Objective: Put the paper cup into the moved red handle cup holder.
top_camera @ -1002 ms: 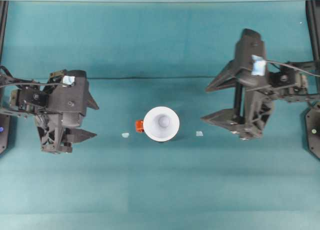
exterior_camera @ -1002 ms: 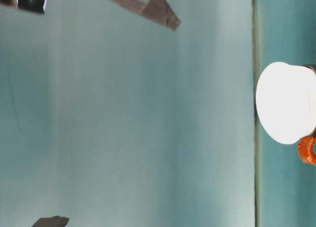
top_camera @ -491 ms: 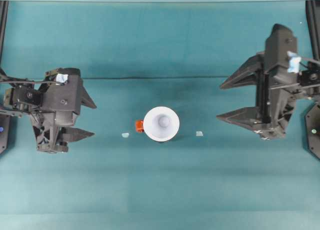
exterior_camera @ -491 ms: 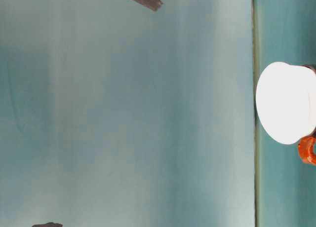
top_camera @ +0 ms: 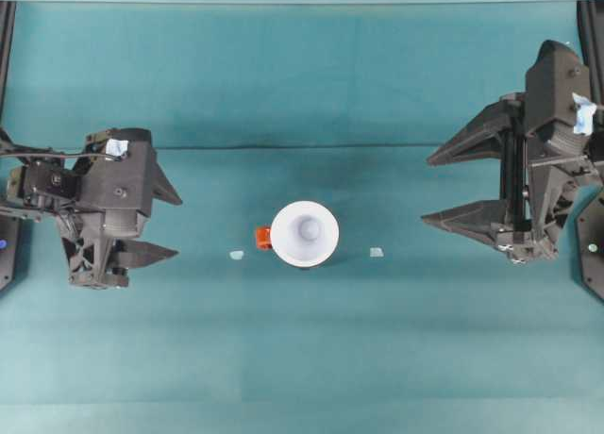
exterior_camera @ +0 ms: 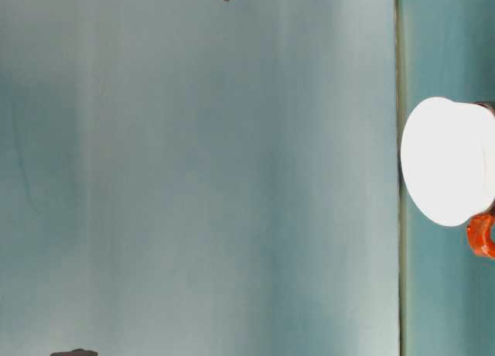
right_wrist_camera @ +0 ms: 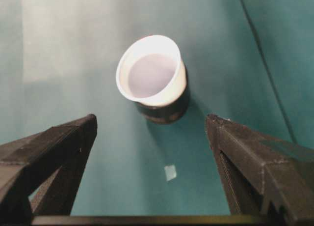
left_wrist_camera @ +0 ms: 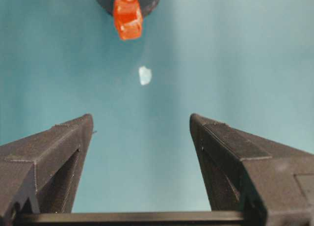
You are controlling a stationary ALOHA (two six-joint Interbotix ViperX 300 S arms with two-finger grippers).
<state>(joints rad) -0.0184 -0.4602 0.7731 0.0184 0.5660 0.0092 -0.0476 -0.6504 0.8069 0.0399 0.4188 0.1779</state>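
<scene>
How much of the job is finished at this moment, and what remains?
Done, it seems: the paper cup sits upright inside the red handle cup holder, at mid-table. In hand: nothing; the left gripper and the right gripper are open, empty and far from the cup. Left: apparently nothing.

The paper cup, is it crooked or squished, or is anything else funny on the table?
Nothing stands out. The paper cup sits in the red handle cup holder, rim round and undented. Two small pale scraps lie on the table either side.
</scene>
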